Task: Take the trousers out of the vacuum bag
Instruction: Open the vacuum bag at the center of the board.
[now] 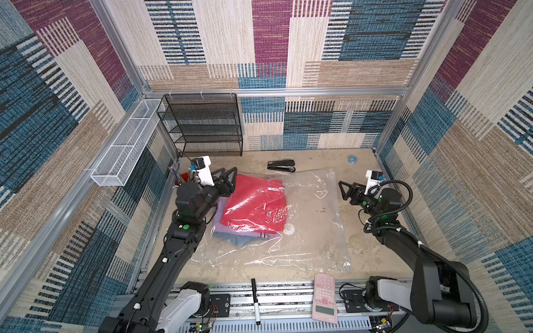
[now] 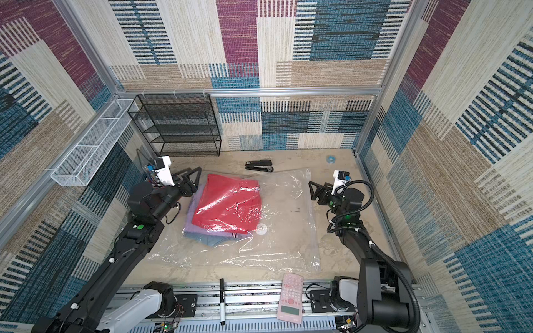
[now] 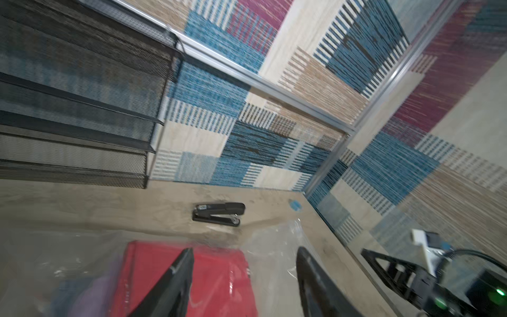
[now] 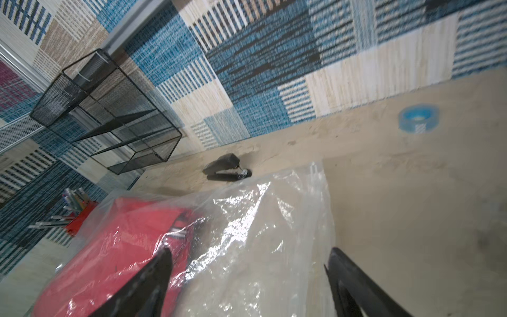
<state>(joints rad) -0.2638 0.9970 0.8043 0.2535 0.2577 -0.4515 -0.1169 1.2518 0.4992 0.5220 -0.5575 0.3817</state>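
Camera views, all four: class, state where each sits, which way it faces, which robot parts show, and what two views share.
Top views: high above the front rail, looking down on the vacuum bag; left gripper and right gripper show.
Left wrist: on the left arm, facing the back wall over the red trousers; own fingers, plus right gripper.
Right wrist: on the right arm, facing that wall; own fingers.
Shared: both wrists see the stapler.

The right tool (image 4: 248, 252) hangs, fingers apart, over the clear bag (image 4: 274, 197). From the tool, red trousers (image 4: 123, 233) lie inside at ten o'clock, a stapler (image 4: 226, 167) at twelve and blue tape (image 4: 418, 118) at two.
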